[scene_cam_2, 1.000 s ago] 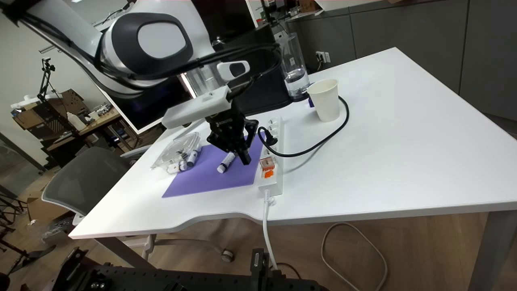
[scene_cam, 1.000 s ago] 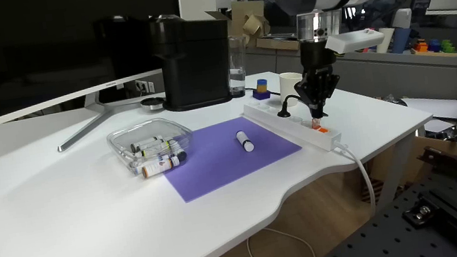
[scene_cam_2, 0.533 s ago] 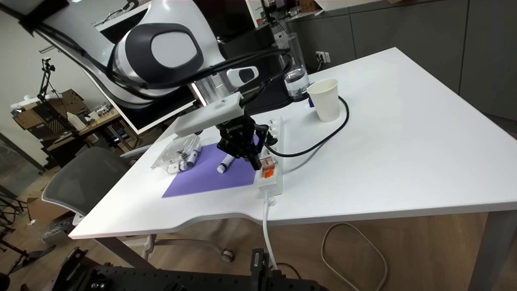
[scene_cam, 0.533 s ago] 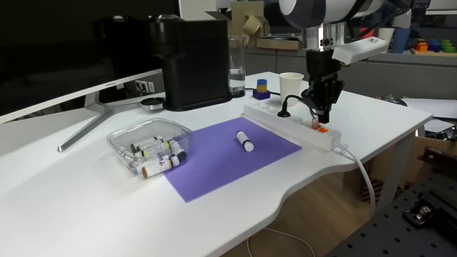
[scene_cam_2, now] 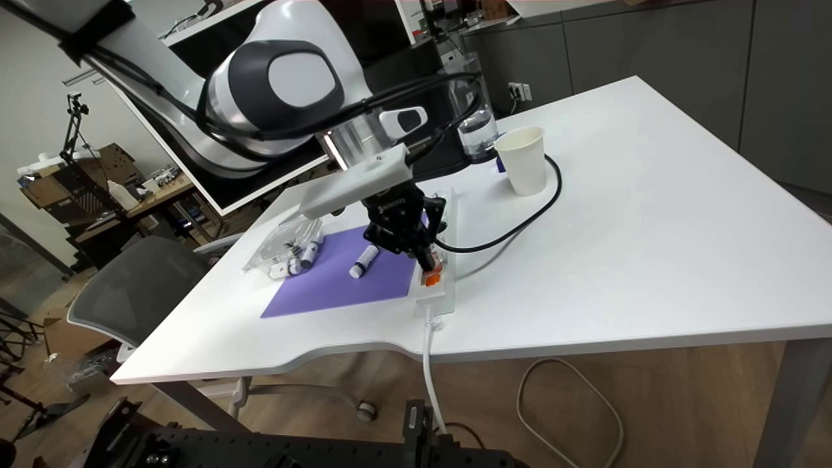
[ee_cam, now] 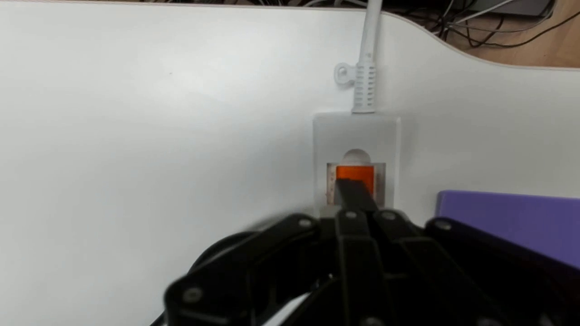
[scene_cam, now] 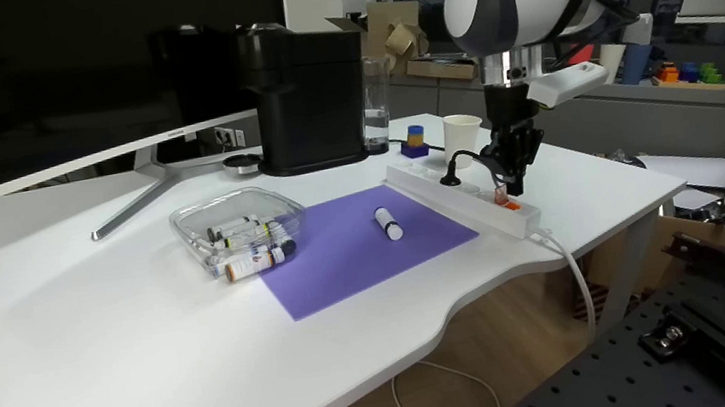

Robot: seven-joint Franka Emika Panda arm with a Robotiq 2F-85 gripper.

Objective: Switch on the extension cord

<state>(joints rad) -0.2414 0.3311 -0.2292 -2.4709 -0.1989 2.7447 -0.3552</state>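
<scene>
1. Toward 3 o'clock in an exterior view, our gripper point(scene_cam_2: 426, 262) has slid since half a second ago: its tip now overlaps the switch point(scene_cam_2: 431, 280) instead of hanging just beside it at 9 o'clock.
2. Everything on the table point(scene_cam: 105, 357) looks unshifted. The strip point(scene_cam: 456, 202) lies on the table's 3 o'clock side, with the plug point(scene_cam: 451, 178) standing in it.
3. In the wrist view, the cable point(ee_cam: 370, 36) leaves the strip toward 12 o'clock, and the mat point(ee_cam: 507, 226) lies at 4 o'clock from the switch.
4. Our jaws are clenched together, with nothing between them that we can see; they make one blunt tip.
5. That tip hides the 6 o'clock part of the switch in the wrist view. We cannot tell whether it touches or sits just above, nor whether the switch is on.
6. We judge this to be the lining-up before a press. A straight push down seems called for next; straying toward 6 o'clock could meet casing instead, and a slanted push might skid the strip.
</scene>
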